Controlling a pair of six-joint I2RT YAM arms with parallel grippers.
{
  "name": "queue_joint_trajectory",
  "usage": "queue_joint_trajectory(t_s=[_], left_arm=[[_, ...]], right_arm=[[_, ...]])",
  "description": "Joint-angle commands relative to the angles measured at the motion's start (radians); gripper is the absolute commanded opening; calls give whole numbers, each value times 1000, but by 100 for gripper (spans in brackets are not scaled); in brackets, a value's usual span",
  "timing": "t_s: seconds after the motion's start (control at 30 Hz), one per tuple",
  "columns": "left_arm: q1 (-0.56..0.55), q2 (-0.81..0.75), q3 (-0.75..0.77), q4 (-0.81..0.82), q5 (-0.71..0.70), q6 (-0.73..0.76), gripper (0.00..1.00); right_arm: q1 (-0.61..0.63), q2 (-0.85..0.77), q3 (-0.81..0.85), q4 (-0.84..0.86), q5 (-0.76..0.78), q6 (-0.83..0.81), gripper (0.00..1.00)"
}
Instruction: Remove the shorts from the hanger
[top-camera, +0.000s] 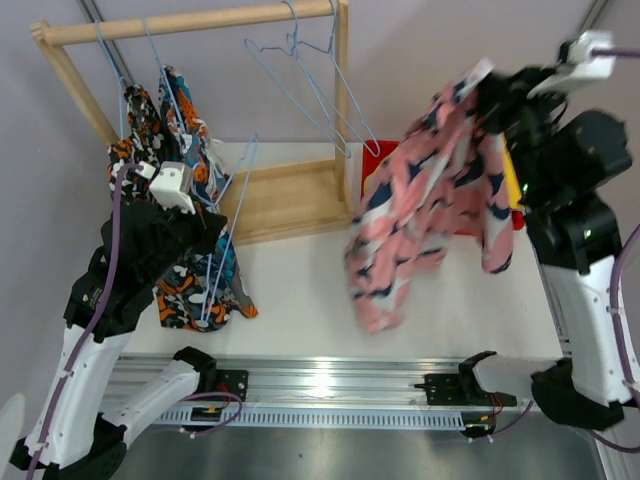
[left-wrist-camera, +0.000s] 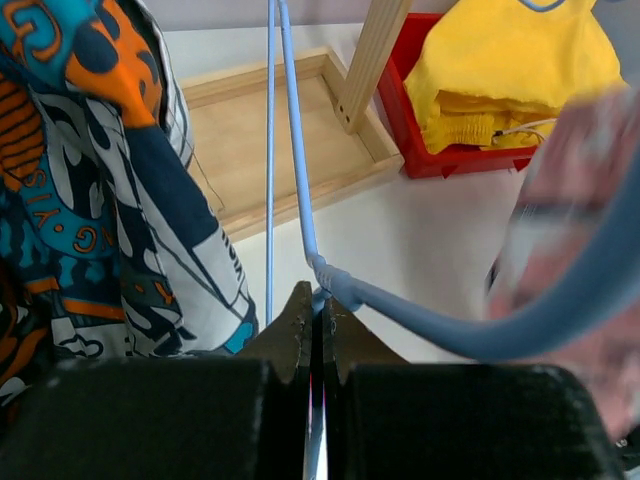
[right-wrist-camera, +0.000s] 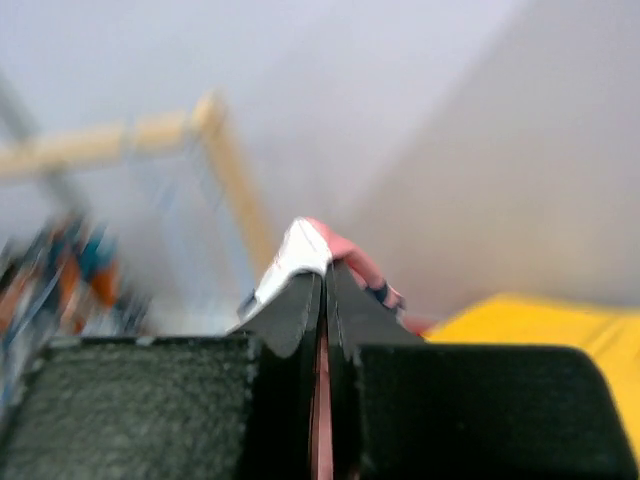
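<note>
Pink shorts (top-camera: 430, 200) dangle from the right end effector's (top-camera: 480, 84) closed jaws.

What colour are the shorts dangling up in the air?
The shorts are pink with navy-and-white patches, clearest in the top external view.

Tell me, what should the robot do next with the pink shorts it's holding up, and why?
Probably swing the right tool a little toward the red plastic bin and lower it. The pink shorts with navy-white print hang free from that tool, off any hanger, and plain yellow shorts already lie in that bin. The left tool pinches a light blue wire hanger.
</note>
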Motion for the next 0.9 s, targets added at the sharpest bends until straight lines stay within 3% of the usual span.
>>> queue_joint_trajectory(t_s=[0.0,0.13,0.23,0.37,0.43,0.47,0.5,0.53,0.6,0.63,0.73,0.87], left_arm=[[-4,-1,-15,83,30,-23,0],[-4,74,3,130,29,-32,0],[-4,152,65,155,6,-28,0],[16,267,186,190,-40,-13,0],[34,330,279,190,-40,-5,0],[40,395,296,190,-40,0,0],[48,428,318,198,-40,4,0],[63,460,341,201,-42,13,0],[83,556,445,201,-33,15,0],[92,587,503,189,-33,18,0],[102,699,681,138,-45,17,0],[105,833,893,83,-51,18,0]], right_arm=[[-166,203,221,32,39,-30,0],[-263,438,482,11,13,-18,0],[-307,540,516,27,-7,1,0],[-334,511,196,158,-38,56,0],[-336,465,-52,231,-37,94,0],[-337,457,-117,229,-41,111,6],[-342,456,-202,206,-76,128,23],[-348,452,-243,160,-107,172,68],[-350,419,-368,179,-132,223,77],[-350,353,-536,259,-147,266,82],[-343,250,-820,432,-208,318,84],[-314,154,-964,473,-243,372,84]])
